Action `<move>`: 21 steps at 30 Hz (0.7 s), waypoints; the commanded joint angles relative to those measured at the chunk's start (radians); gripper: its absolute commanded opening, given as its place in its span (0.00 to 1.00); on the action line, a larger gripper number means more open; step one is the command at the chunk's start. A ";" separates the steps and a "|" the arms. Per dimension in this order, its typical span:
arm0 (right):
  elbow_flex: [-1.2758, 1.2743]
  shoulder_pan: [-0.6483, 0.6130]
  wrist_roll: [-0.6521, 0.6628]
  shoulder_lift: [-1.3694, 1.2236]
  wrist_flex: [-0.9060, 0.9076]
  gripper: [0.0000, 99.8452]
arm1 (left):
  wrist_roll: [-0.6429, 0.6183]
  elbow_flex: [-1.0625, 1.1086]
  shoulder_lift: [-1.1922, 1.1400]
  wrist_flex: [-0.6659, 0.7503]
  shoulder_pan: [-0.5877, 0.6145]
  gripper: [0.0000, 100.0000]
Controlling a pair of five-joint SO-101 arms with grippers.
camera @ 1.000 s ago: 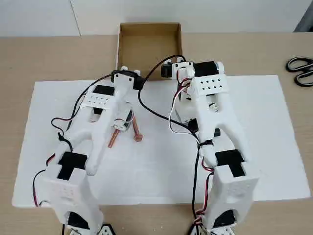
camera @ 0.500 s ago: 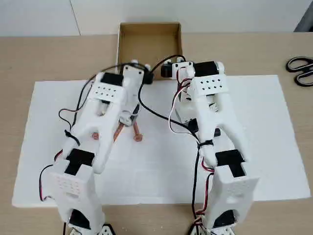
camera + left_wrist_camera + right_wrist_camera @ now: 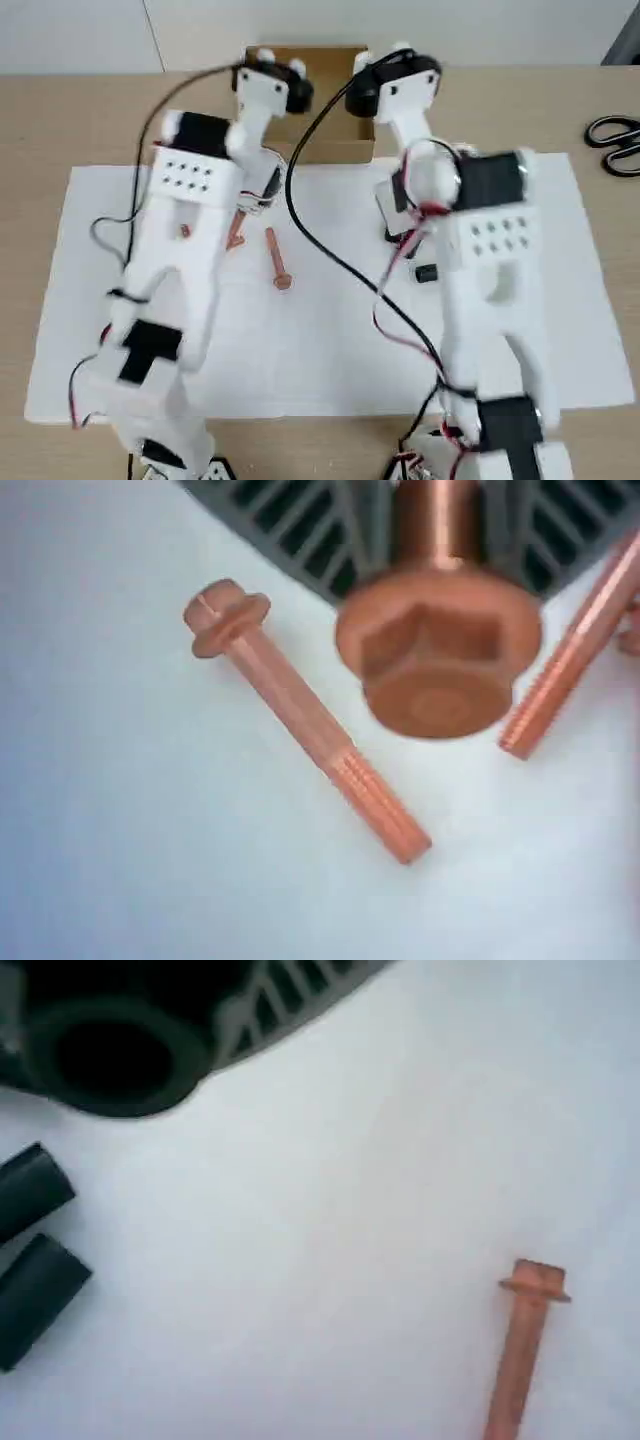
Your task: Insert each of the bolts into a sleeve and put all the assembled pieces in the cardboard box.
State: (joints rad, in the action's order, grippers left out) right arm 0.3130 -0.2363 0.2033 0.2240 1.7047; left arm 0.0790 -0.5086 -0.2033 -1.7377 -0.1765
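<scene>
In the left wrist view my left gripper (image 3: 436, 515) is shut on a copper bolt (image 3: 437, 650), whose hex head faces the camera. Below it a second bolt (image 3: 300, 715) lies on the white sheet, with a third bolt's shaft (image 3: 575, 660) beside it. My right gripper (image 3: 120, 1020) is shut on a black sleeve (image 3: 110, 1055), its open end toward the camera. Two more sleeves (image 3: 30, 1240) lie on the sheet near it, and a bolt (image 3: 525, 1345) lies farther off. From above, both arms stand raised over the sheet, just in front of the cardboard box (image 3: 310, 105).
A white sheet (image 3: 330, 340) covers the table's middle. On it lie loose bolts (image 3: 277, 260) between the arms and black sleeves (image 3: 427, 272) under the right arm. Scissors (image 3: 615, 140) lie at the far right edge. Cables hang between the arms.
Both arms have risen from the sheet. The left gripper moved from the loose bolts toward the box; the right arm lifted and swung right.
</scene>
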 commanded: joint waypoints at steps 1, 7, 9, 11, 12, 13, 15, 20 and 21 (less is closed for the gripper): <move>0.020 0.004 -0.011 0.159 0.015 0.00 | 0.006 -0.031 0.227 -0.015 -0.005 0.01; -0.006 0.004 -0.012 0.309 0.013 0.00 | 0.006 0.159 0.494 -0.015 0.002 0.01; -0.054 0.004 -0.012 0.357 0.013 0.00 | 0.008 0.242 0.601 -0.012 0.003 0.01; -0.117 -0.015 -0.012 0.420 0.013 0.00 | 0.006 0.305 0.703 0.012 -0.012 0.01; -0.149 -0.028 -0.012 0.456 0.013 0.00 | 0.005 0.332 0.750 0.035 -0.028 0.01; -0.186 -0.044 -0.012 0.498 0.012 0.00 | 0.003 0.360 0.799 0.058 -0.034 0.01; -0.272 -0.085 -0.008 0.585 0.002 0.00 | 0.003 0.437 0.888 0.106 -0.043 0.01; -0.532 -0.133 -0.012 0.776 -0.097 0.00 | 0.002 0.711 1.063 0.338 -0.040 0.01; -0.597 -0.133 -0.012 0.809 -0.139 0.00 | 0.000 0.763 1.091 0.399 -0.040 0.01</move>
State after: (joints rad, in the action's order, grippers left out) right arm -0.1504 -0.3590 0.2033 0.9436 1.6556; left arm 0.0821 0.1281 0.7986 -1.5029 -0.2133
